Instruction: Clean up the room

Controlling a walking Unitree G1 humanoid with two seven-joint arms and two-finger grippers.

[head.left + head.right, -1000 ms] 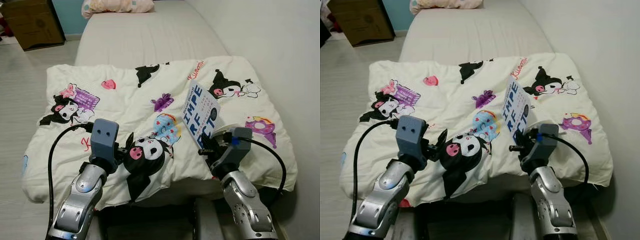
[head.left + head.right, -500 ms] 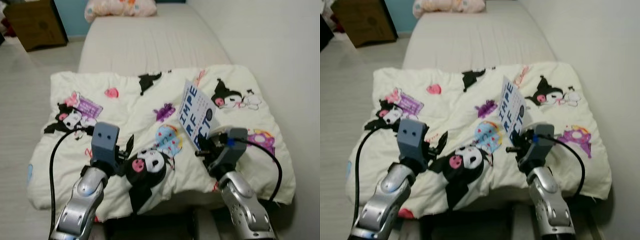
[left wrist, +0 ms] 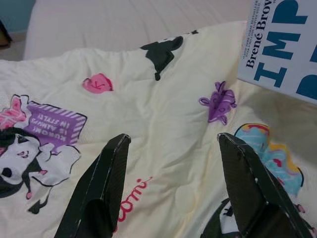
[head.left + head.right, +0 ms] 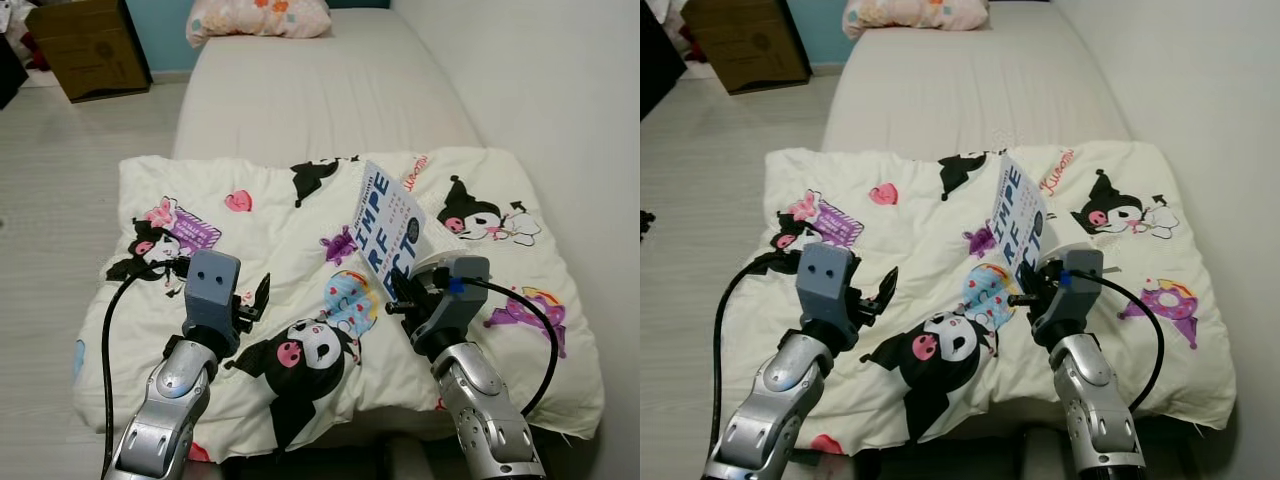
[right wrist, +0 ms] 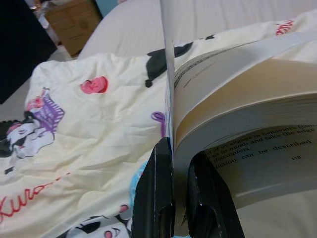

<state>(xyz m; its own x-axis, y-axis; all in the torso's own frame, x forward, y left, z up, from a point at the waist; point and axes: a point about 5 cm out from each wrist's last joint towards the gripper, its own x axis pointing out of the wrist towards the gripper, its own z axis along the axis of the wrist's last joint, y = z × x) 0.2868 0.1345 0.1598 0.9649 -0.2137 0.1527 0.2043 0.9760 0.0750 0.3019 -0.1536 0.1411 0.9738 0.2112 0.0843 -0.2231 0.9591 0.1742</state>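
Over the near end of the bed (image 4: 300, 90), the right gripper (image 5: 181, 198) is pinched on the front cover of a book (image 4: 392, 228), holding it tilted up above the cartoon-print quilt (image 4: 300, 215); the pages fan open beside the fingers. The left gripper (image 3: 171, 171) hovers well above the quilt, left of the book, fingers spread wide and holding nothing. Pillow (image 4: 262, 17) at the far end; cardboard box (image 4: 88, 45) on the floor beyond.
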